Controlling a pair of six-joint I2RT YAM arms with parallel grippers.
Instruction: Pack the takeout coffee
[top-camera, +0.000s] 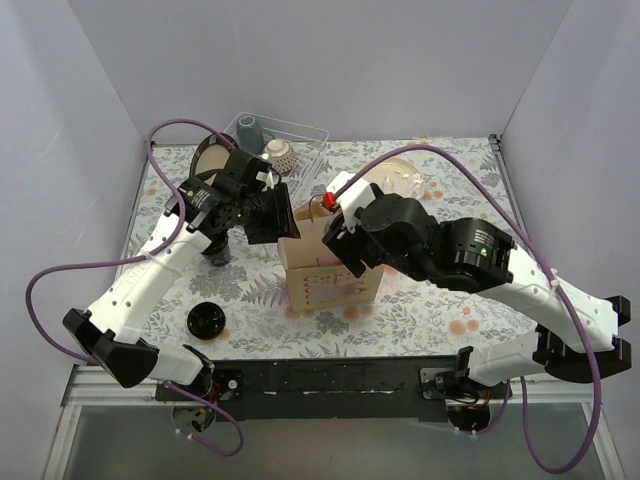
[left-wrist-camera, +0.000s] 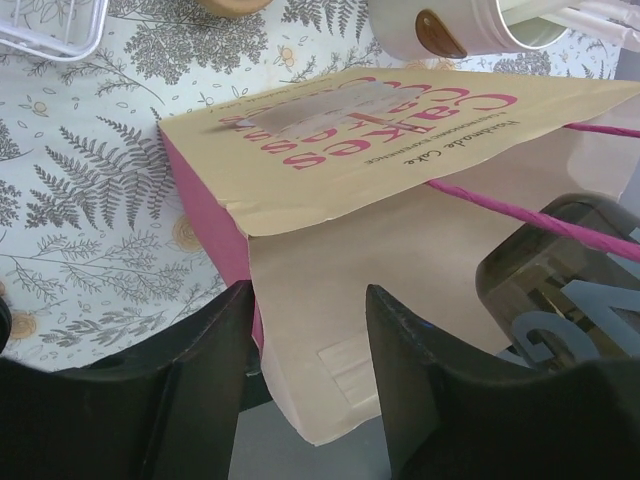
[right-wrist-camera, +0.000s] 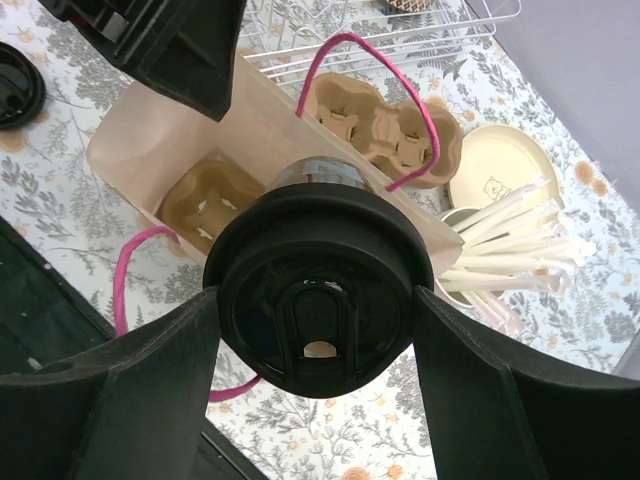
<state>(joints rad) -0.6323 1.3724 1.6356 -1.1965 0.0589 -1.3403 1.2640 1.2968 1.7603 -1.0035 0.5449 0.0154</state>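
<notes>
Between the fingers of the right end effector (right-wrist-camera: 316, 325), gripped at its sides, sits the takeout coffee (right-wrist-camera: 312, 250), its black lid facing the wrist camera. Just beyond it is the open paper bag (right-wrist-camera: 135, 150), with a cardboard cup carrier (right-wrist-camera: 215, 205) in its bottom. At the bag's far side, the left end effector (left-wrist-camera: 310, 300) stands partly open, the bag's edge between its fingers. A cup of straws (right-wrist-camera: 500, 235) stands to the right on the surface (right-wrist-camera: 560, 330).

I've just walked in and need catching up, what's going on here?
The right gripper holds a lidded cup over the open paper bag, above the cardboard tray inside it. The left gripper is at the bag's rim, fingers apart on either side of the paper wall. The cup is not yet let go.
</notes>
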